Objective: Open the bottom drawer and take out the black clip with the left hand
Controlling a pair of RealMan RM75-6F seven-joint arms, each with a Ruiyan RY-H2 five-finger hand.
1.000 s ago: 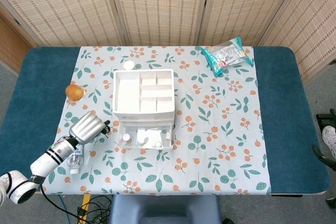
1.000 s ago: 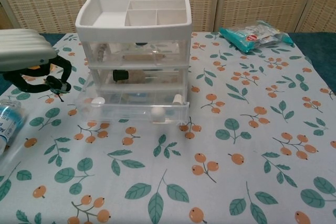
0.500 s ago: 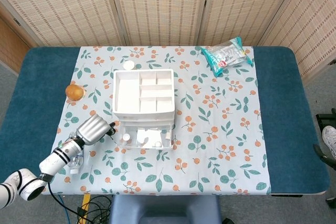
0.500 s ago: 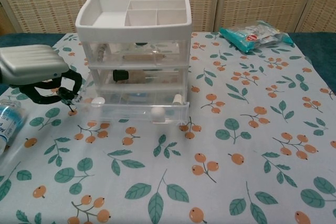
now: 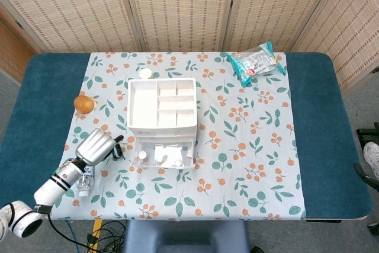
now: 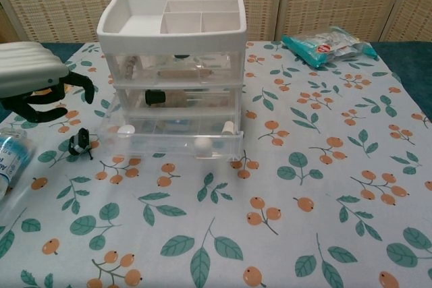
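A small black clip (image 6: 79, 142) lies on the leaf-print cloth just left of the open bottom drawer (image 6: 177, 144) of the white three-drawer organiser (image 6: 172, 26). My left hand (image 6: 34, 80) hovers a little above and to the left of the clip, fingers spread and holding nothing. From the head view the left hand (image 5: 96, 145) sits beside the left side of the organiser (image 5: 161, 108), whose bottom drawer (image 5: 163, 158) is pulled out toward me with small white items inside. My right hand appears in neither view.
A plastic bottle (image 6: 9, 158) lies at the near left under my forearm. An orange (image 5: 84, 103) sits left of the organiser, a small white cap (image 5: 145, 73) behind it, and a teal snack packet (image 5: 255, 63) at the back right.
My left hand was pinching the black clip beside the drawer; it has let go and lifted away to the left. The clip now rests on the cloth.
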